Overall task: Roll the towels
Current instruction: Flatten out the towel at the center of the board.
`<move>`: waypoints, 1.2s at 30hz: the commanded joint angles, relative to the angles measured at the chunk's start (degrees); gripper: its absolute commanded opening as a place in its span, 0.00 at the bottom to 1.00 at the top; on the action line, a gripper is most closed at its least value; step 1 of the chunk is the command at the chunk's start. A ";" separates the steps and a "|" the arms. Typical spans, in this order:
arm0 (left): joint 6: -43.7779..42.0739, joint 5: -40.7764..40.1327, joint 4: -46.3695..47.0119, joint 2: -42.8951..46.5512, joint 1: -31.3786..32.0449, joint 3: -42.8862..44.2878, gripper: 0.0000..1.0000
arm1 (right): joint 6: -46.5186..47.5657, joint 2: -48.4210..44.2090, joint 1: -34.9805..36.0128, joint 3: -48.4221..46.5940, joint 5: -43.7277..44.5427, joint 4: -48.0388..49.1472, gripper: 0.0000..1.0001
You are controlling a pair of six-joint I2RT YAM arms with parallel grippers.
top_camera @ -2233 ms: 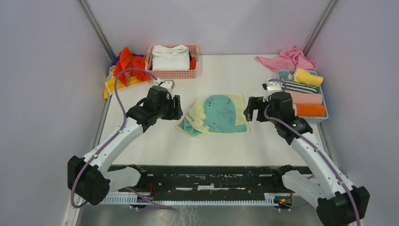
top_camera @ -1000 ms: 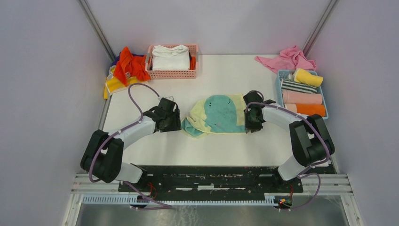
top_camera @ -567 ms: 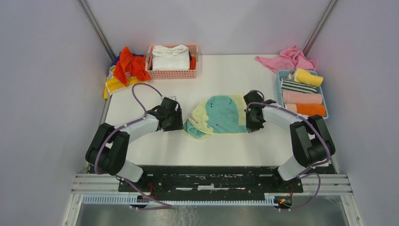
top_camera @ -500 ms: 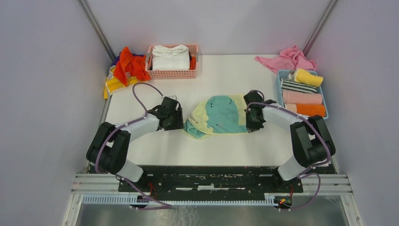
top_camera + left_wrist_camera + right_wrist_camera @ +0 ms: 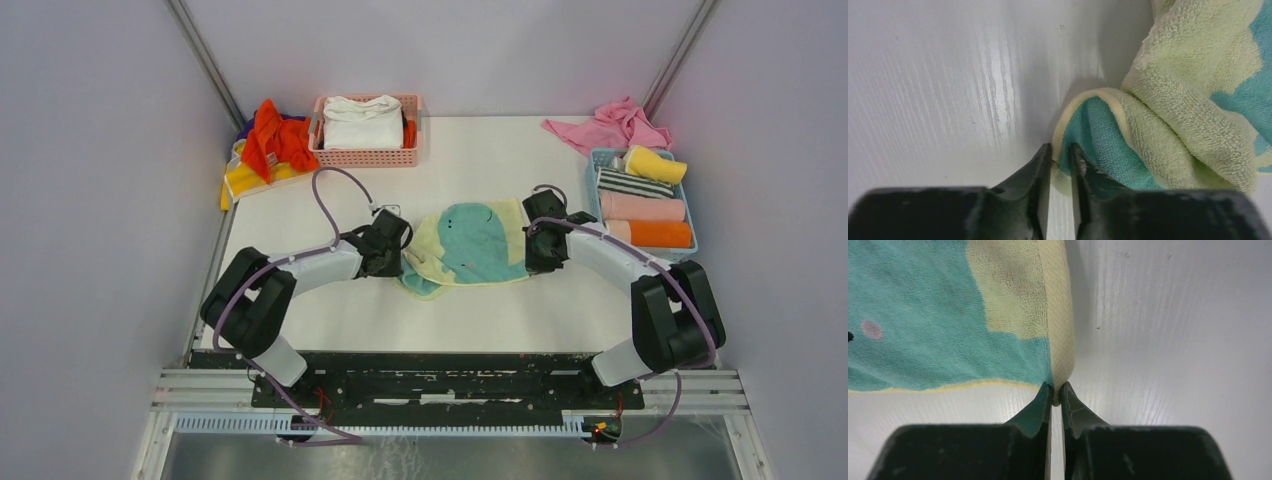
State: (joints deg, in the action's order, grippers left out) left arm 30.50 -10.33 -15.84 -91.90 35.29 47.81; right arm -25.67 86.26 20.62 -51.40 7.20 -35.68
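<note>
White table in a grey-walled booth. At its centre lies the rumpled yellow-and-teal towel. Our left gripper pinches its folded left corner and our right gripper its right corner, both nearly closed. We should pull evenly, flattening before rolling.

Centre towel: pale yellow, teal patch, one pink spot. Right of it, blue tray holding yellow roll, black-and-white striped roll, pink roll, orange roll. Beyond it to the left, pink basket, white cloth, orange-red cloth.
</note>
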 commanded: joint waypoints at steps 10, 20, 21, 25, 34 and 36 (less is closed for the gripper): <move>-11.24 -21.16 -18.15 -3.86 -1.70 21.15 0.03 | 2.26 -2.48 -3.17 -17.12 7.37 -4.49 0.03; -31.79 -32.26 -10.08 1.94 -7.94 42.86 0.03 | 3.71 -2.19 -11.49 -37.90 4.84 -5.82 0.02; -32.67 -32.37 -8.03 4.01 -7.92 40.88 0.03 | 3.71 -3.13 -11.56 -37.61 4.39 -5.08 0.03; -30.24 -30.13 -4.19 13.95 -7.90 28.27 0.03 | 2.69 -9.29 -11.57 -29.65 1.08 -2.65 0.05; -1.67 -13.41 -16.02 31.56 -7.79 1.61 0.12 | -1.11 -19.71 -11.57 -3.86 -13.18 -4.90 0.17; 2.74 -8.96 -17.44 34.77 -7.74 -1.98 0.21 | -2.05 -22.00 -11.57 0.97 -16.35 -5.34 0.29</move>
State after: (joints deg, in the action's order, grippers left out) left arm 18.61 -26.17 -27.62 -63.44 28.25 51.53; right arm -26.13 67.85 9.87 -57.43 -4.05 -38.57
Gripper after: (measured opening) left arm 0.144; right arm 0.217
